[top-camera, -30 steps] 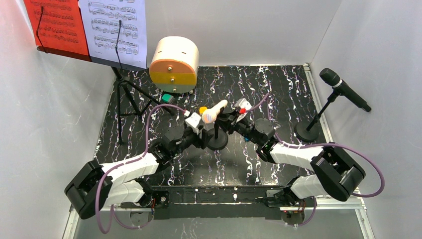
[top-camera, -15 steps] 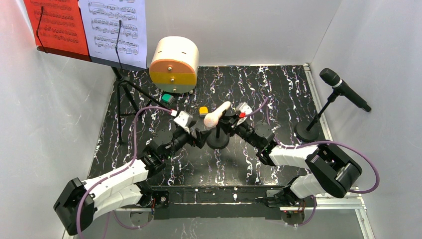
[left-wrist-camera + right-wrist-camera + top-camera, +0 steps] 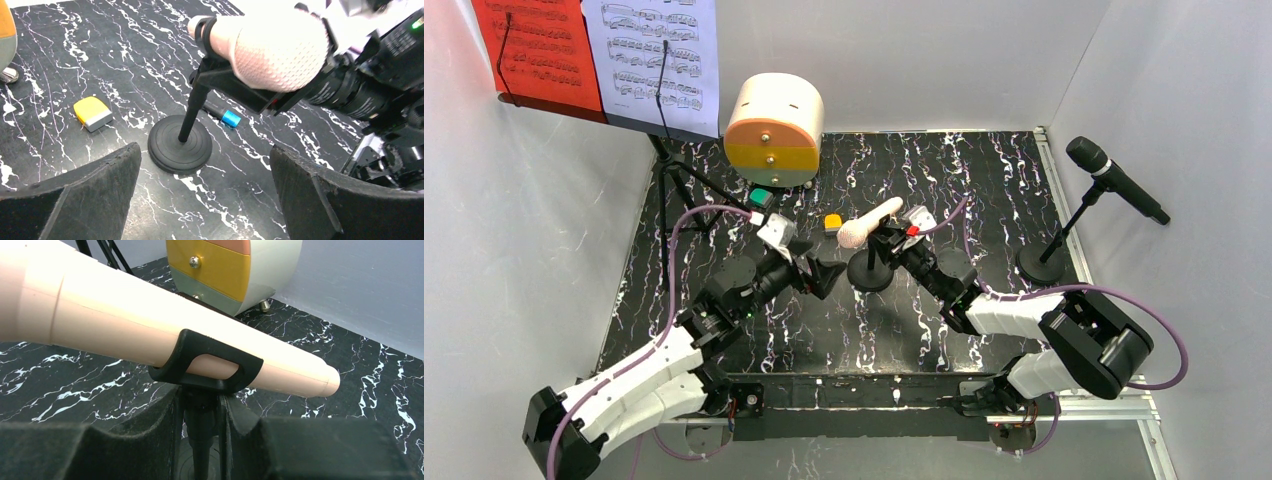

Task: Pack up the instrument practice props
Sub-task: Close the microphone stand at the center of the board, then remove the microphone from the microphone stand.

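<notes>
A cream microphone [image 3: 864,225] lies tilted in the clip of a black round-based mic holder [image 3: 871,273] at mid table. My right gripper [image 3: 886,245] is shut on the holder's stem [image 3: 202,440] just under the clip [image 3: 205,365], with the cream microphone [image 3: 125,315] across the top. My left gripper [image 3: 824,275] stands open to the left of the holder's base [image 3: 180,145], holding nothing and apart from it. A black microphone [image 3: 1117,180] sits on its own holder [image 3: 1041,265] at the right. The black music rack [image 3: 664,120] at back left carries a red page [image 3: 534,45] and a white page [image 3: 659,50].
A cream rounded chest with coloured drawers [image 3: 774,130] stands at the back. A green block [image 3: 762,198] and an orange block [image 3: 92,113] lie near it. A small blue-tipped piece [image 3: 227,117] lies to the right of the holder's base. The rack's tripod legs [image 3: 679,195] spread at the left, and white walls enclose the table.
My left gripper has opened wide and drawn back to the left, away from the cream microphone's head. The right gripper has kept its hold on the stem, which shifted slightly right.
</notes>
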`<state>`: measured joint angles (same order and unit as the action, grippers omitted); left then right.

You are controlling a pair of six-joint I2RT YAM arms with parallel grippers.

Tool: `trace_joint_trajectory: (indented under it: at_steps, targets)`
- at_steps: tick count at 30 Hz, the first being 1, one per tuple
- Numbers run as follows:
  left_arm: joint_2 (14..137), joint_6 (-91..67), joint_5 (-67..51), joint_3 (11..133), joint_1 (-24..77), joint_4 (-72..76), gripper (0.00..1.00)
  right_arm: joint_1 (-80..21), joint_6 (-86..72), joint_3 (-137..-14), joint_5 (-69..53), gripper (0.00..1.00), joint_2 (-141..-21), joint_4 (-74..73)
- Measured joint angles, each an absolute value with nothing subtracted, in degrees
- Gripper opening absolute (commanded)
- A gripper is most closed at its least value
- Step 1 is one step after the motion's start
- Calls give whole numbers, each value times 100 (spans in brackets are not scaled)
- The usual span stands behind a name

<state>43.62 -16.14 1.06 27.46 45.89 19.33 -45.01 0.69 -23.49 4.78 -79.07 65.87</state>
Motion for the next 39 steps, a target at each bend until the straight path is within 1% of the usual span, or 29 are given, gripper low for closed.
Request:
trace_joint_trajectory:
  at_steps: [8,12,17,20,28,35,39]
  targets:
    - [5028,-1555,-25,4525,4589,598,98,-4510,78,-2349,532,1,-7898,6563]
    - [5688,-1361,-40,5758,4589,-449,98,-4515,78,-2349,563,1,-7898,6558]
    - [6490,-1157,5,6932,4633,-1470,98,-4519,75,-2349,585,1,-7909,6563]
    - [6845,-1046,165,7343,4755,-1955,96,-4525,75,-2349,602,1,-7924,6582]
    - [8023,-694,1234,8512,5470,-3227,90,-4541,93,-2349,722,1,-7968,6643]
    - [8641,-274,2005,9159,5758,-3951,87,-4541,128,-2351,784,1,-7994,6670]
    - [8711,193,2239,9190,5902,-4080,84,-4541,132,-2351,794,1,-7999,6683]
